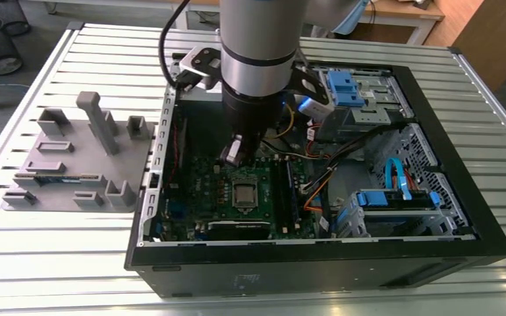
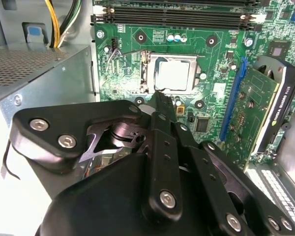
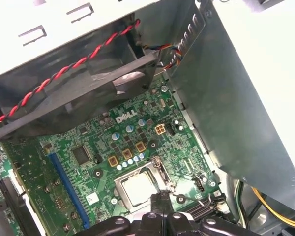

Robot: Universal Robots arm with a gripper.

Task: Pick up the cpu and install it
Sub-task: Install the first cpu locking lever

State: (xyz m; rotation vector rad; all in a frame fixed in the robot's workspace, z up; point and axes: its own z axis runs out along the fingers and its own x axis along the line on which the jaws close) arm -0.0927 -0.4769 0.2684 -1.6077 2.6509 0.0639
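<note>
The cpu (image 1: 244, 195) is a small silvery square lying flat in its socket on the green motherboard (image 1: 202, 176) inside the open computer case (image 1: 323, 263). In both wrist views the cpu (image 2: 172, 74) (image 3: 136, 189) sits in the metal socket frame. My gripper (image 1: 232, 158) hangs from the arm inside the case, a little above the board and just beside the socket. Its black fingers meet in a single tip (image 2: 160, 96) (image 3: 160, 196) at the socket's edge, shut with nothing between them.
A grey fixture block (image 1: 82, 164) with posts and a green memory stick (image 1: 55, 178) stands on the slatted table at the exterior view's left. Inside the case are a graphics card (image 2: 255, 108), memory slots (image 2: 172, 19), a grey metal box (image 2: 34, 73), a fan (image 3: 88, 88) and blue drive brackets (image 1: 398, 197).
</note>
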